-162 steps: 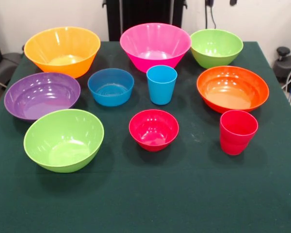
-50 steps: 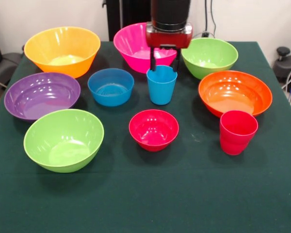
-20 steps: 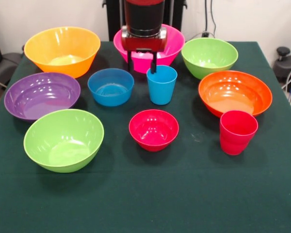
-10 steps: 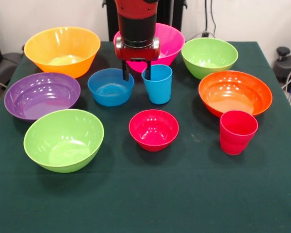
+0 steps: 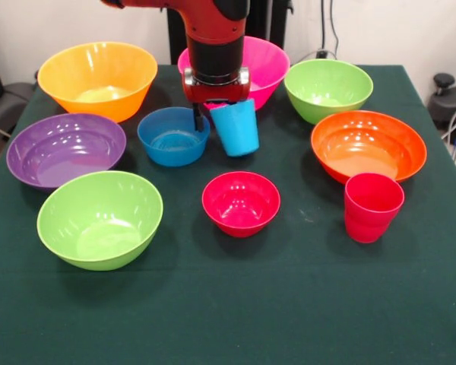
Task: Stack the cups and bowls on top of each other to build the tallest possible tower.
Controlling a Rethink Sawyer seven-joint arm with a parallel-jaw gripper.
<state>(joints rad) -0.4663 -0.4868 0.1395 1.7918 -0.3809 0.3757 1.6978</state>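
While its fingers pinch the rim, the gripper holds the light blue cup tilted (beside the blue bowl).

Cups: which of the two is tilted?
The light blue cup, leaning in the end effector beside the blue bowl; the red cup stands upright.

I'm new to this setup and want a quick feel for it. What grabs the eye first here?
The red arm comes down at the table's far middle, its pincer gripping the rim of the light blue cup, which hangs tilted beside the blue bowl. Bright bowls ring it: the yellow-orange bowl far left, the pink bowl behind the arm, the orange bowl right.
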